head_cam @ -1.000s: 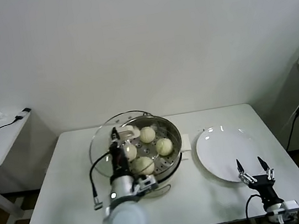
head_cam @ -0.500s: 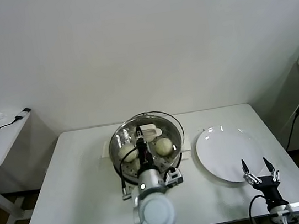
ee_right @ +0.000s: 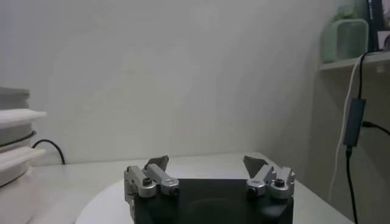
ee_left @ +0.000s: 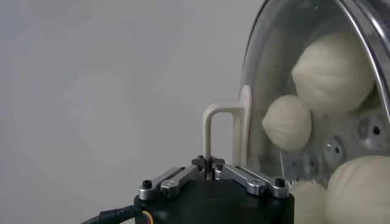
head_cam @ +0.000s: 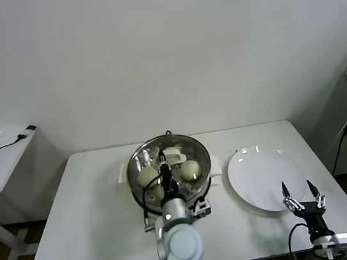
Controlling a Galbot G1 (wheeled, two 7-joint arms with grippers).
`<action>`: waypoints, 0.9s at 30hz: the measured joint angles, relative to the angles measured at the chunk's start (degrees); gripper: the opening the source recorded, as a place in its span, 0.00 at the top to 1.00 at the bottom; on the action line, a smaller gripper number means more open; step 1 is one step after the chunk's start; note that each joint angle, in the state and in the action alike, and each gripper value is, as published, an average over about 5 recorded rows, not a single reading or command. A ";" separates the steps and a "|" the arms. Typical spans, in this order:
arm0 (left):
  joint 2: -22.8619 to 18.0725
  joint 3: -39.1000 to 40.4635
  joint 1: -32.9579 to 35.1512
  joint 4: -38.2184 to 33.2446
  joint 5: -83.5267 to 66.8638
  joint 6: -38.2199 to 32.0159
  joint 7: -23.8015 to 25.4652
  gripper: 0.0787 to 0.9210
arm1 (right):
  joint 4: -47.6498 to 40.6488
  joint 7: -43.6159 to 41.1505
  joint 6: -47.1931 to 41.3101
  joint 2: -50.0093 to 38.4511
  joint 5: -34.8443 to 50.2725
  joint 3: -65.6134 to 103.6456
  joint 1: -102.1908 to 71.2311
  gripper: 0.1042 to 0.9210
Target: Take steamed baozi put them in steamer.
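steamer (head_cam: 197, 152): round shiny steel pot, cream base, side handles; upright
steamed baozi (head_cam: 190, 169): cream-white domed buns; resting inside the steamer on its perforated tray

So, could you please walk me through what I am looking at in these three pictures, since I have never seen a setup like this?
This is a two-armed robot at a white table. The wide picture comes from a camera on its head, looking down; the other two come from cameras on its wrists.

On the table stand a steel steamer with cream buns, the baozi, inside, and an empty white plate beside it.

The left gripper is over the steamer, shut on the white handle of a glass lid that sits over the pot. The left wrist picture looks along that handle and shows the buns through the glass.

The right gripper waits open at the plate's near edge, holding nothing. Its wrist picture shows mostly its own fingers and the wall.
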 measured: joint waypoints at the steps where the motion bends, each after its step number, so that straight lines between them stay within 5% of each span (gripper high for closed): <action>1: 0.08 -0.12 -0.03 0.18 -0.09 -0.01 -0.20 0.94 | 0.00 0.00 0.03 0.02 -0.03 0.00 0.00 0.12; 11: 0.90 -0.62 0.00 0.73 -1.33 -0.55 -1.94 0.92 | 0.36 -0.03 0.14 0.31 -0.30 -0.45 -0.37 0.12; 27: 4.38 1.33 2.98 -8.09 -11.96 -2.79 -3.70 0.39 | 2.43 1.59 -1.74 -1.23 0.41 -1.89 -1.38 0.12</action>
